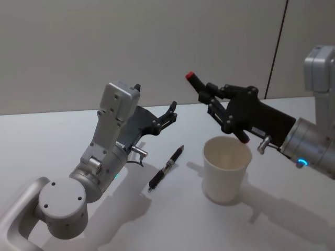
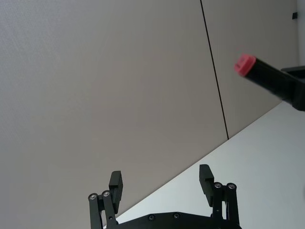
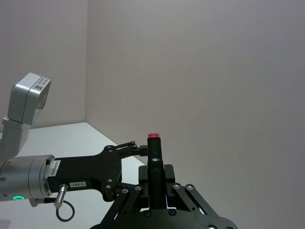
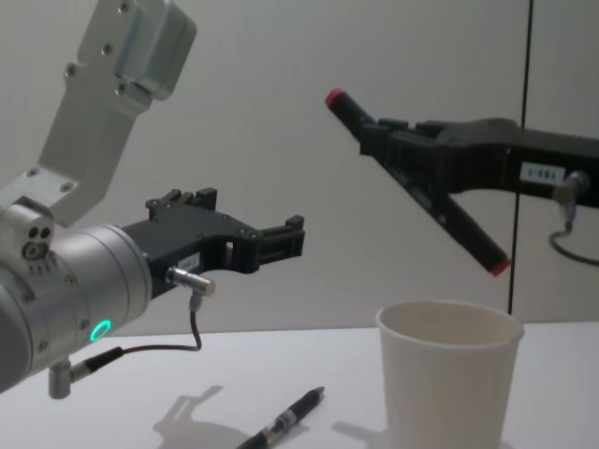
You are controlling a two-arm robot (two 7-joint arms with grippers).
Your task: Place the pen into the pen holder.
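My right gripper (image 1: 208,97) (image 4: 382,145) (image 3: 153,175) is shut on a black pen (image 1: 195,80) (image 4: 473,237) (image 3: 153,155) with red ends. It holds the pen tilted in the air, its lower end just above the rim of the pen holder (image 1: 226,167) (image 4: 449,383), a white paper cup standing upright. A second black pen (image 1: 166,168) (image 4: 285,421) lies flat on the table to the left of the cup. Up in the air to the left of both, my left gripper (image 1: 173,112) (image 4: 298,238) (image 2: 160,181) is open with nothing in it.
The white table (image 1: 63,141) runs back to a plain grey wall. My left arm's grey elbow and base (image 1: 63,201) fill the near left corner. A cable (image 4: 140,351) loops under the left wrist.
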